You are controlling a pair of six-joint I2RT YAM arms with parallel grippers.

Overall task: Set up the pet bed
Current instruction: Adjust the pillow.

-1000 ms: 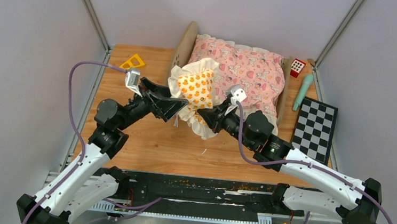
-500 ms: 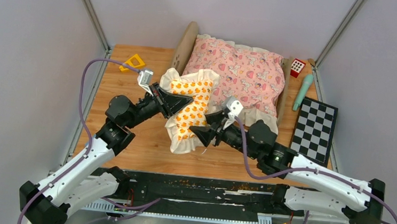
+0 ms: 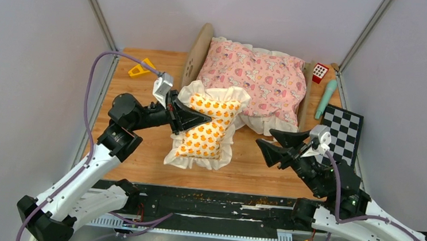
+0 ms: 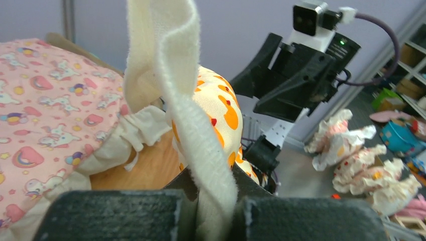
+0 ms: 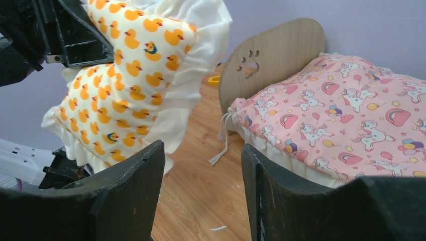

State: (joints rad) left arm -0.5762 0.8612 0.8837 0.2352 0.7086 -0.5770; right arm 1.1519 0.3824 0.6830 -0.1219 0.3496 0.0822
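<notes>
Pinching orange duck-print frilled pillow (image 3: 203, 132) in left pincer (image 3: 200, 118), just short of rounded headboard (image 3: 196, 53) of light-wood pet bed (image 3: 255, 78); right pincer (image 3: 266, 137) spread

top ext: high, behind my bases, looks down on whole table (image 3: 150, 164) | L wrist: v. close on pillow (image 4: 221, 110), faces my right arm (image 4: 296, 75) | R wrist: low, faces headboard (image 5: 271, 55) | shared by all 3: pillow + quilt (image 3: 255, 78)
</notes>
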